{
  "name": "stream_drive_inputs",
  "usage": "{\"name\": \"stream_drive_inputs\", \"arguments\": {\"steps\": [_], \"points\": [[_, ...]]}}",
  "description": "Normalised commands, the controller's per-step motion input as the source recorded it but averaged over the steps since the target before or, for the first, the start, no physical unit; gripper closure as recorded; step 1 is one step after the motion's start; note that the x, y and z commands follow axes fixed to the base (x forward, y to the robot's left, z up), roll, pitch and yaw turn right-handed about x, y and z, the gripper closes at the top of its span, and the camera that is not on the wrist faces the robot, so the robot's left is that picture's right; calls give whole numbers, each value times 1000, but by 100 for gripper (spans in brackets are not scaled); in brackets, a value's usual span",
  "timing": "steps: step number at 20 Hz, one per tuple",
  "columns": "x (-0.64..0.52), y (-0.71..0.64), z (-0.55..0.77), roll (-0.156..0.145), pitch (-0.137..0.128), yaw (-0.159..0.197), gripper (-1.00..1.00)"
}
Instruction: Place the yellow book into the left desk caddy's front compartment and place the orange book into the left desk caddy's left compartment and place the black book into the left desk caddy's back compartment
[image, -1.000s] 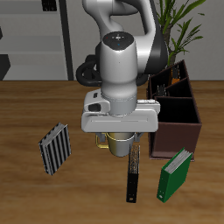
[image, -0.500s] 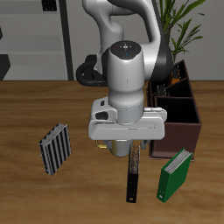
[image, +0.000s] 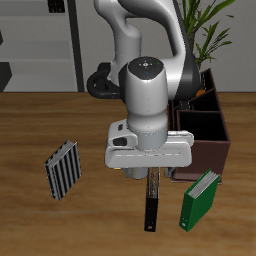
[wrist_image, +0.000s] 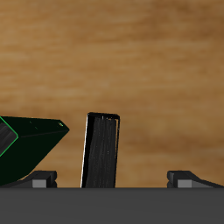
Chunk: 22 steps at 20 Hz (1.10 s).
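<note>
The black book (image: 151, 201) stands upright on the table near the front edge, slim and dark with a pale strip along one edge. My gripper (image: 148, 160) hangs just above its far end, and the hand hides the fingers in the exterior view. In the wrist view the black book (wrist_image: 102, 150) sits between the two fingertips (wrist_image: 42, 180), which stand wide apart, so the gripper (wrist_image: 115, 179) is open and holds nothing. The dark brown left desk caddy (image: 207, 150) stands behind and beside the hand. The yellow book is out of view. An orange-brown strip (image: 204, 87) shows inside the caddy's far part.
A green book (image: 198, 200) stands right beside the black book, also seen as the green book (wrist_image: 26, 149) in the wrist view. A black-and-white striped book (image: 62, 170) stands apart on the other side. A small yellowish object (image: 124, 168) peeks from under the hand.
The arm has moved toward the table's front edge and a little toward the caddy, bringing the hand lower over the black book. The books have not moved.
</note>
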Motion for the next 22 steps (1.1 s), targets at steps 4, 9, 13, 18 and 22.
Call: {"name": "stream_drive_inputs", "arguments": {"steps": [4,9,13,18,22], "points": [[93,3,-168,16,22,5,-100],[45,-27,-122,-5,9,0,-100],[69,19,-215,3,21,15,-100],[43,169,-304,27,30,0,-100],[33,90,-191,14,18,-8,-100]]}}
